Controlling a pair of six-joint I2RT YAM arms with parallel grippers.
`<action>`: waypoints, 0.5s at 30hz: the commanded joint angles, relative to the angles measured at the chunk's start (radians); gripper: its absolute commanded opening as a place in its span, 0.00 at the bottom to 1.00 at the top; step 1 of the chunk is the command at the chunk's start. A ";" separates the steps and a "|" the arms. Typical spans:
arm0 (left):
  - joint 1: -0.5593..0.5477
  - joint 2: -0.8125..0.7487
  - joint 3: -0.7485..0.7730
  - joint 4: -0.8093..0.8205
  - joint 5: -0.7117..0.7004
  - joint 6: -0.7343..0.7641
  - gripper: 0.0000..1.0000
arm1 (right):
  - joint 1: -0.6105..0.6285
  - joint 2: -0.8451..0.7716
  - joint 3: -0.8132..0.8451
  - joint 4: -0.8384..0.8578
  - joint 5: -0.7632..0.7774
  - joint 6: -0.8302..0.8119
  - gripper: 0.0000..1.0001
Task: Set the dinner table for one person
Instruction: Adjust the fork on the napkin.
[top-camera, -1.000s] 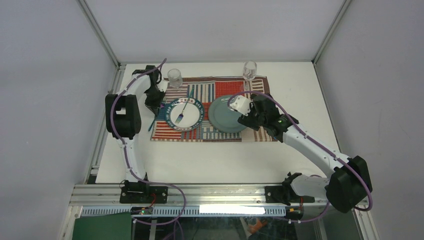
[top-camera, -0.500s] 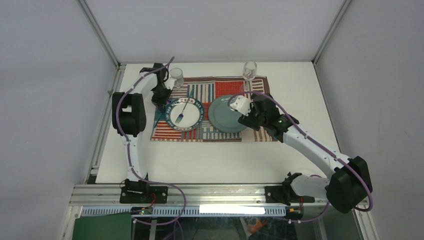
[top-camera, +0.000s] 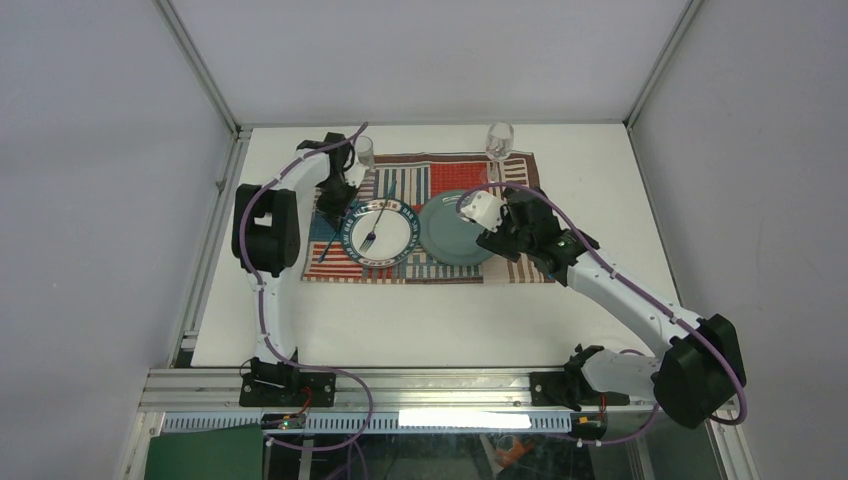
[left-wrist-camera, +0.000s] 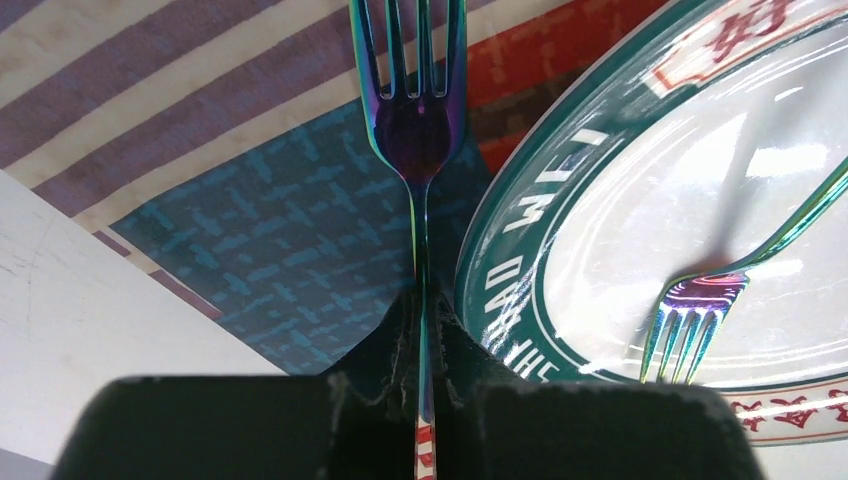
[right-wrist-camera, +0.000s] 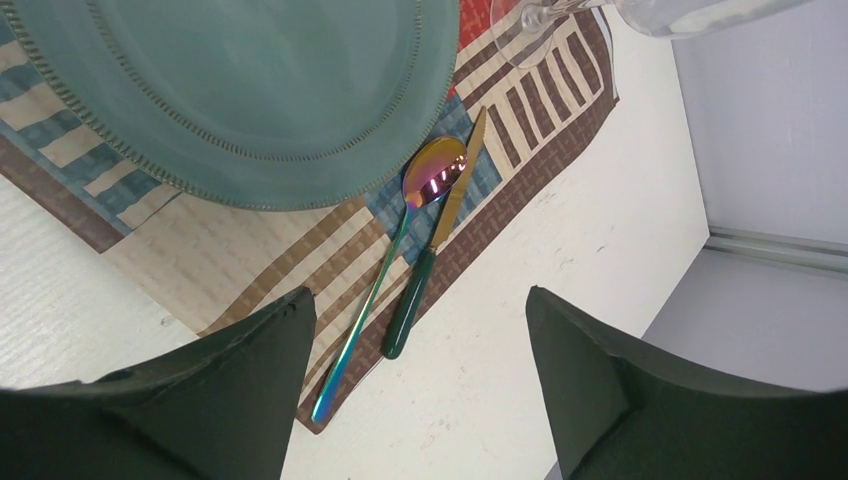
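My left gripper (left-wrist-camera: 420, 305) is shut on the thin handle of an iridescent fork (left-wrist-camera: 412, 110), whose tines point away over the striped placemat (left-wrist-camera: 260, 230). It hangs just left of a white plate with a green rim (top-camera: 378, 232), on which a second fork (left-wrist-camera: 700, 300) lies. From above, the left gripper (top-camera: 337, 195) is at the placemat's left end on the white dinner table (top-camera: 420, 310). My right gripper (right-wrist-camera: 418, 295) stands open with nothing between its fingers. It hovers by the right edge of a teal plate (right-wrist-camera: 230, 90), over a spoon (right-wrist-camera: 425, 175) and a green-handled knife (right-wrist-camera: 415, 290).
A stemmed wine glass (top-camera: 500, 140) stands at the placemat's far right corner and a tumbler (top-camera: 362, 150) at its far left, close to the left wrist. Aluminium rails (top-camera: 215, 240) and grey walls border the table.
The left arm has swung right toward the green-rimmed plate, carrying the fork. That plate looks shifted slightly right. The right arm has stayed still.
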 joint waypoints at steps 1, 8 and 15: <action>-0.024 -0.061 -0.024 0.013 0.029 -0.037 0.00 | 0.006 -0.048 -0.022 0.026 0.004 0.022 0.81; -0.024 -0.137 -0.053 0.033 -0.061 -0.048 0.29 | 0.006 -0.056 -0.043 0.030 0.005 0.028 0.81; -0.023 -0.241 -0.041 0.012 -0.194 -0.064 0.35 | 0.006 -0.050 -0.043 0.037 -0.006 0.037 0.81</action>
